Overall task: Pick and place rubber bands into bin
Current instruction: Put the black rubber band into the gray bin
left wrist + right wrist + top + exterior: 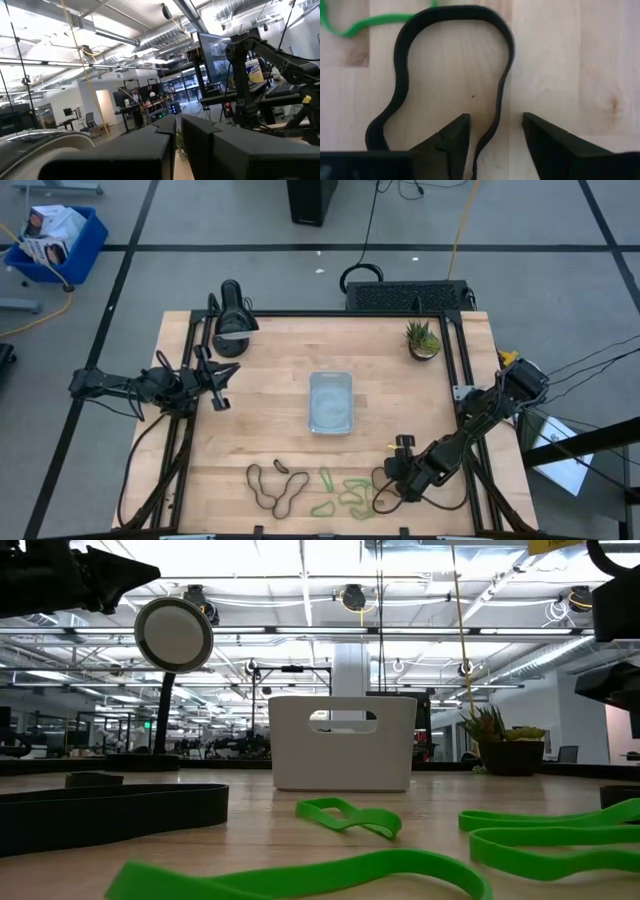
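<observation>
The clear bin [331, 402] stands at the table's middle; in the low view [343, 740] it looks white. Dark rubber bands [276, 486] and green ones [345, 497] lie flat near the table's near edge. My right gripper [398, 468] is low over another dark band [455, 12]. It is open, with one finger on each side of a strand of the loop [496, 120]; I cannot tell whether they touch it. A green band [365, 22] lies beside that loop. My left gripper [222, 387] is shut and empty, above the table's left part.
A black round lamp [232, 320] stands at the far left of the table and a small potted plant [423, 340] at the far right. A blue crate [55, 240] sits on the floor beyond the table. Bare wood lies around the bin.
</observation>
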`<action>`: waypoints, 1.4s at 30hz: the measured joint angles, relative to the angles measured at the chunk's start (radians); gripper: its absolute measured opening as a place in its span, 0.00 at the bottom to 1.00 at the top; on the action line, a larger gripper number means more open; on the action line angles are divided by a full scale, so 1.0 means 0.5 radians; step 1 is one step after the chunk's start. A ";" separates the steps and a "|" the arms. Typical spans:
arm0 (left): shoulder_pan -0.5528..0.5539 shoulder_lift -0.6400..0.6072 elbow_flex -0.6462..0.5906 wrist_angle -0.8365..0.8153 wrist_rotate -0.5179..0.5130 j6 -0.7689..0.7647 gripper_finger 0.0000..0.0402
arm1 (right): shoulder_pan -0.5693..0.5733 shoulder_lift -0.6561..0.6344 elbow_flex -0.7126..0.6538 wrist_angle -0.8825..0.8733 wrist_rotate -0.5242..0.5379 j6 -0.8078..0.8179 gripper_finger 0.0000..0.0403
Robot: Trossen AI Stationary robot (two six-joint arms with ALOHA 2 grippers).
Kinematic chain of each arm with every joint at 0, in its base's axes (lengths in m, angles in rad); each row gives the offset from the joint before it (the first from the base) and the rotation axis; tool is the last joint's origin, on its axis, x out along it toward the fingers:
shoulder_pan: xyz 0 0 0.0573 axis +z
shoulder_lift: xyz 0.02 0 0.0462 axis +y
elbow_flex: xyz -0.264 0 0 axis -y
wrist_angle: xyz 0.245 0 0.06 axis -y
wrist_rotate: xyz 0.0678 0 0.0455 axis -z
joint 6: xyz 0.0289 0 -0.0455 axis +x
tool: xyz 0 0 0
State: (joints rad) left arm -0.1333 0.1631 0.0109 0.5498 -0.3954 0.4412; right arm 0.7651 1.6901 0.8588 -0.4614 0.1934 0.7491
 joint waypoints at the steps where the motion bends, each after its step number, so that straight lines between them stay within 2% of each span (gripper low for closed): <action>1: 0.000 0.000 0.000 -0.001 0.000 0.000 0.09 | -0.007 -0.003 -0.001 -0.009 0.004 0.034 0.37; 7: 0.000 0.001 0.000 -0.001 0.000 0.000 0.09 | -0.048 -0.014 -0.003 -0.045 0.005 0.119 0.07; 9: 0.000 0.000 0.000 -0.001 -0.001 0.000 0.09 | -0.064 -0.028 -0.004 -0.045 0.001 0.123 0.02; 14: 0.000 0.001 0.000 -0.001 -0.001 0.001 0.09 | -0.104 -0.173 -0.018 -0.018 0.051 0.081 0.01; 22: 0.000 0.001 0.000 -0.001 -0.063 0.002 0.09 | -0.104 -0.665 -0.015 -0.072 0.548 -0.170 0.01; 32: 0.000 0.000 0.000 0.000 -0.071 0.002 0.09 | -0.105 -1.143 -0.026 -0.066 0.933 -0.660 0.00; 37: 0.000 0.000 0.000 -0.001 -0.071 0.002 0.09 | -0.105 -1.427 -0.216 0.062 1.037 -0.777 0.00; 42: 0.000 0.000 0.000 -0.001 -0.114 0.002 0.09 | -0.146 -1.688 -0.620 0.551 1.079 -0.928 0.00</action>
State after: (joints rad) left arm -0.1333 0.1633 0.0109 0.5495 -0.4526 0.4423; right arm 0.6921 0.8459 0.5486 -0.1858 0.7329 0.2852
